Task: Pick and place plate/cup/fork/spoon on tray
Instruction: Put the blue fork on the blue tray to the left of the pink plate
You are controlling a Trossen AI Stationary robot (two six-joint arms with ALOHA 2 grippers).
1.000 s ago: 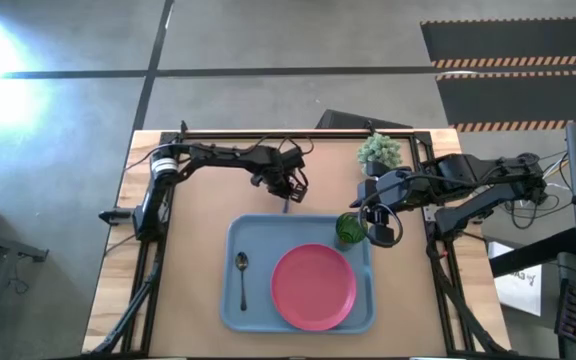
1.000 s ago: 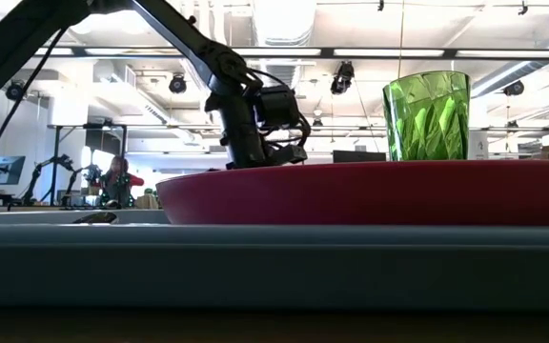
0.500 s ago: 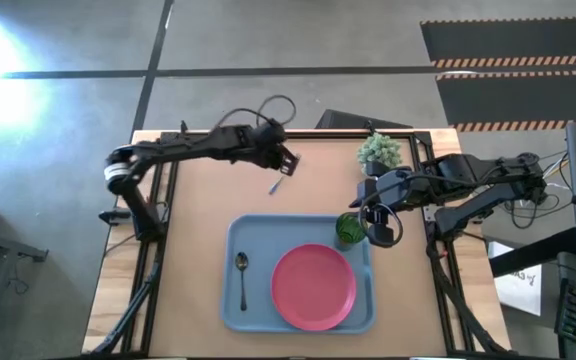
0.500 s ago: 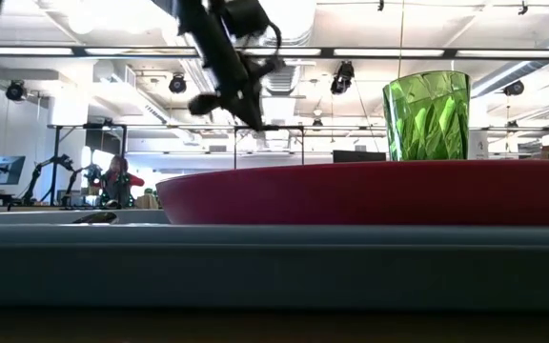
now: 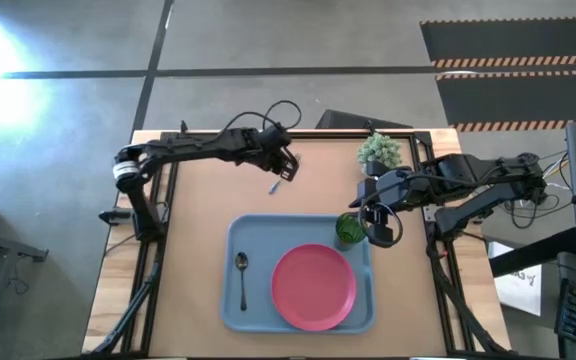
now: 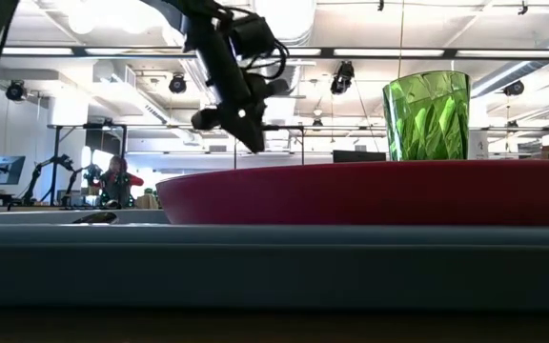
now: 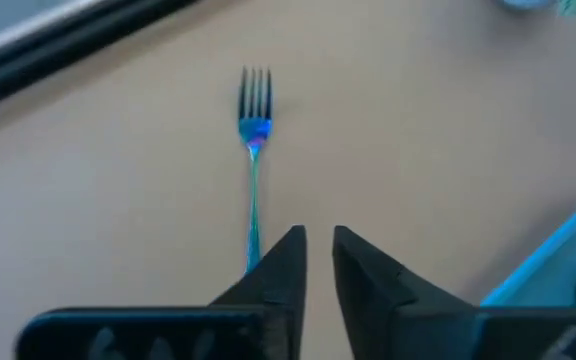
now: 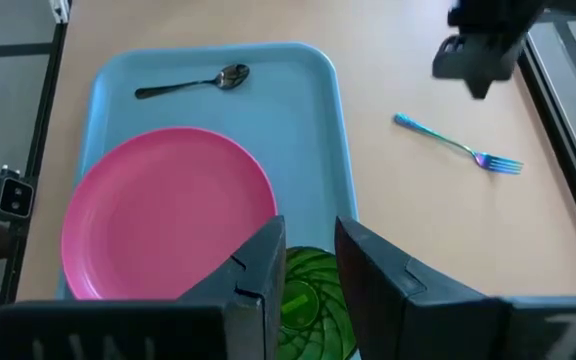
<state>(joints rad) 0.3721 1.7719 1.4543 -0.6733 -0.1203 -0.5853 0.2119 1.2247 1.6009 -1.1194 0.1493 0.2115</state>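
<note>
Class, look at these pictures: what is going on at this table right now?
A two-armed robot is loading a blue tray. The pink plate, the spoon and the green cup already sit on it. The fork lies on the bare table beyond the tray, with the left gripper raised over it, holding nothing. The right gripper waits beside the cup.

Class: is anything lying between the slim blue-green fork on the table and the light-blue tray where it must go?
Nothing visible: only bare tabletop separates the slim blue-green metal fork from the light-blue rectangular plastic tray.
</note>
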